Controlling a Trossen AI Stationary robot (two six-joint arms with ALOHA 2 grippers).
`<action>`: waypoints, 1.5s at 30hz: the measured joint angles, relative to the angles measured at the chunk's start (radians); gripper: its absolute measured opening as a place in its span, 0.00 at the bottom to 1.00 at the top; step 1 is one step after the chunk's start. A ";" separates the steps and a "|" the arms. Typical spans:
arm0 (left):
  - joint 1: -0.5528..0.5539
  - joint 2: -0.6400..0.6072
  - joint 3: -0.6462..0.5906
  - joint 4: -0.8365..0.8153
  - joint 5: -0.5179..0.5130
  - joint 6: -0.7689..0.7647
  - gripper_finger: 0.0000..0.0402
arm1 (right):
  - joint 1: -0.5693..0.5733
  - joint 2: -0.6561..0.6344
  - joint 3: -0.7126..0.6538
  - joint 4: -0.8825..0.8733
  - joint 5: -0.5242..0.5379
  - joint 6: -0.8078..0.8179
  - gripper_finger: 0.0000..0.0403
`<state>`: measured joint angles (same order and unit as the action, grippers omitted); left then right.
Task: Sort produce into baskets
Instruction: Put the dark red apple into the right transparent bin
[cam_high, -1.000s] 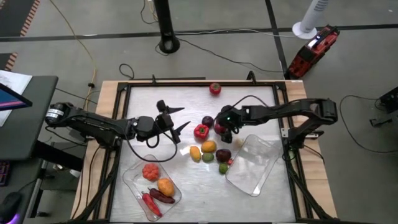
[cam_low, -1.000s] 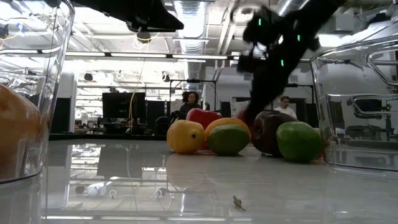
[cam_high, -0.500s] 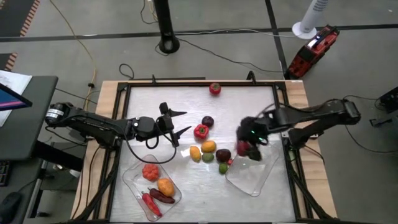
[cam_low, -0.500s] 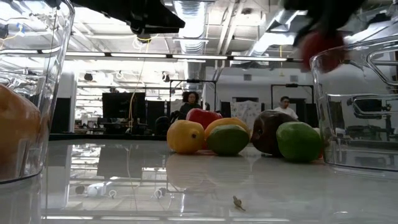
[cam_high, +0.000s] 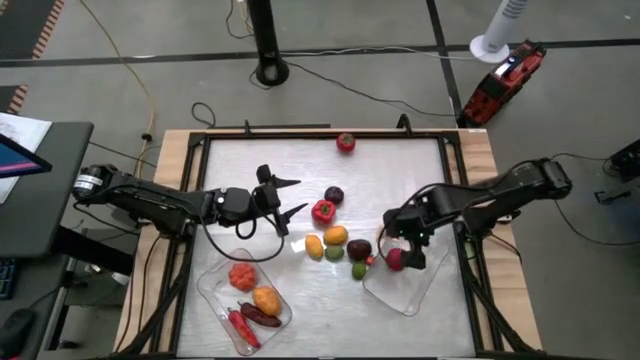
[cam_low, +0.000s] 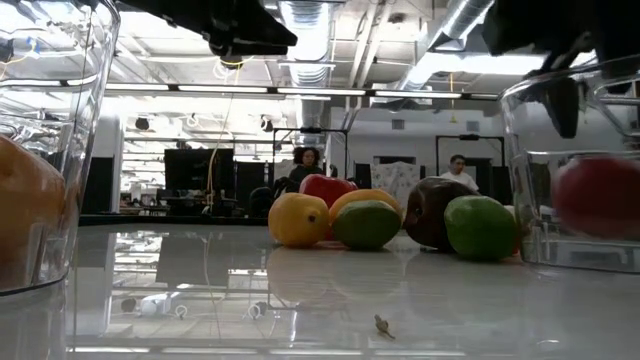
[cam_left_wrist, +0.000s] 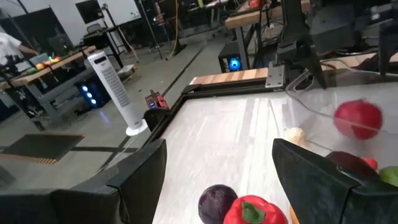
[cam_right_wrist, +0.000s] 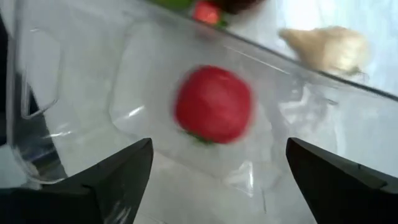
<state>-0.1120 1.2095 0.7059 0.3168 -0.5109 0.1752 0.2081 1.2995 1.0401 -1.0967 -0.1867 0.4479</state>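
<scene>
One tomato (cam_high: 396, 259) loose inside right basket (cam_high: 415, 287), just below right gripper (cam_high: 409, 240) | right fingers spread wide, holding nothing | left gripper (cam_high: 287, 196) wide open, empty, pepper (cam_high: 323, 211) just ahead of it

You are looking straight down from overhead and level from the tabletop. Only the right wrist camera is showing the red tomato (cam_right_wrist: 213, 104) close up.

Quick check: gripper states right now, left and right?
Left gripper: open, empty.
Right gripper: open, red tomato just released in the basket.
</scene>
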 joint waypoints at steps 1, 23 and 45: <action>0.000 0.000 0.000 0.000 0.004 -0.002 0.69 | -0.011 0.000 0.000 -0.007 0.000 0.004 0.97; -0.012 -0.280 0.002 -0.092 0.209 0.004 0.69 | -0.131 0.411 0.324 0.132 0.039 -0.288 0.95; -0.011 -0.344 -0.027 -0.203 0.108 0.000 0.69 | -0.108 0.719 0.507 -0.085 0.116 -0.428 0.92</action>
<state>-0.1226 0.8650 0.6788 0.1137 -0.4028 0.1757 0.0998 2.0182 1.5469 -1.1814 -0.0706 0.0198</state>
